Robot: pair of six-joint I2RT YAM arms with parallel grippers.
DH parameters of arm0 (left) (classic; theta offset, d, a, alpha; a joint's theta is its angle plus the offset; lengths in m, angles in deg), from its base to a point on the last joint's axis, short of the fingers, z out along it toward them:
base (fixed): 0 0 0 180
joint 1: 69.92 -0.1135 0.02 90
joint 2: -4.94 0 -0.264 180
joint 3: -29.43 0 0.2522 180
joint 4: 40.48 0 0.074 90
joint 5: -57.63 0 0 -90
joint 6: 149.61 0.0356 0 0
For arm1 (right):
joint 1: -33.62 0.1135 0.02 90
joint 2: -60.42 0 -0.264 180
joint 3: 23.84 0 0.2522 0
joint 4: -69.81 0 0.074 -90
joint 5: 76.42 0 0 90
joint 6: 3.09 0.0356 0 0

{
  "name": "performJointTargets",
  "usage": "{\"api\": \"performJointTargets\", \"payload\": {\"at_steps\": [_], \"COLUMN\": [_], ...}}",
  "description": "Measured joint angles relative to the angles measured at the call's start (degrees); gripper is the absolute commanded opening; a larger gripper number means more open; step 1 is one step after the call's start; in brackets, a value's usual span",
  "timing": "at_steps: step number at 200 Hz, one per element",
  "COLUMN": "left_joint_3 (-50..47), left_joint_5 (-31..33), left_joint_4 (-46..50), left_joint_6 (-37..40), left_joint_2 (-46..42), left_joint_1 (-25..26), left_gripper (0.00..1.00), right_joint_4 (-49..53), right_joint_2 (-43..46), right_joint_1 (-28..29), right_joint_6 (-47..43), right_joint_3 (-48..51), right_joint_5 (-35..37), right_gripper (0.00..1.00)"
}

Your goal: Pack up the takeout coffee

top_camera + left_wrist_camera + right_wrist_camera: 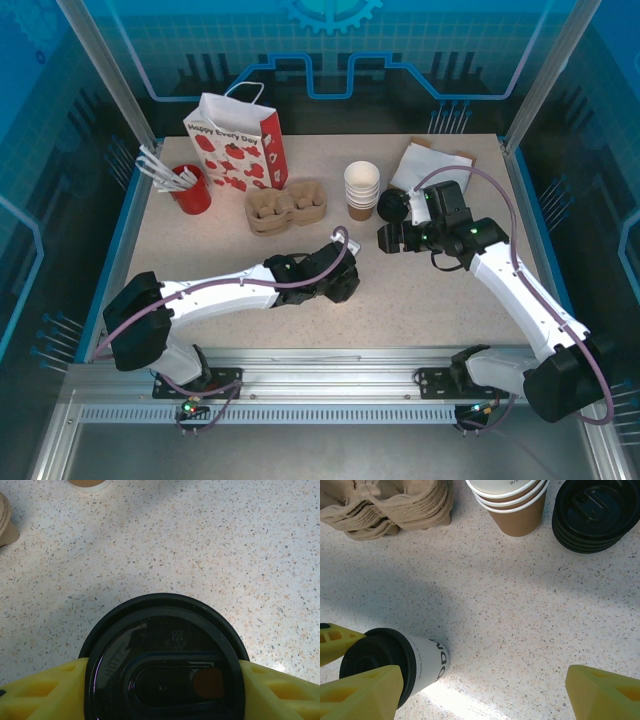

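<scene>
The takeout coffee [165, 665] is a pale paper cup with a round black lid, standing on the speckled table. My left gripper [162, 690] is shut on it, a yellow finger pressed against each side of the lid. In the top view the left gripper [342, 278] sits at mid-table and covers the cup. The right wrist view shows the same takeout coffee [395, 662] at lower left, upright, with printed lettering on its side. My right gripper [485, 695] stands wide open beside it, with nothing but bare table between its fingers. In the top view the right gripper [393, 238] is just right of the left one.
A strawberry-print paper bag [238, 140] stands at the back left, next to a red cup of stirrers [190, 188]. Cardboard cup carriers [287, 205], a stack of lidless cups [361, 188], stacked black lids [391, 206] and white napkins [430, 165] line the back.
</scene>
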Motion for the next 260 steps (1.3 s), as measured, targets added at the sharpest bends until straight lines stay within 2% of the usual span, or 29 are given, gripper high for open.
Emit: {"api": "performJointTargets", "payload": {"at_steps": [140, 260], "left_joint_3": [3.2, 4.0], "left_joint_5": [-0.1, -0.1], "left_joint_4": [5.5, 8.3], "left_joint_6": [-0.6, -0.6], "left_joint_2": [0.9, -1.2], "left_joint_1": [0.0, 0.0], "left_gripper": [0.82, 0.92], "right_joint_4": [0.6, 0.6], "right_joint_2": [2.6, 2.0], "right_joint_1": [0.4, 1.9], "right_joint_6": [0.0, 0.2], "right_joint_3": [0.5, 0.9], "right_joint_5": [1.5, 1.5], "right_gripper": [0.86, 0.86]}}
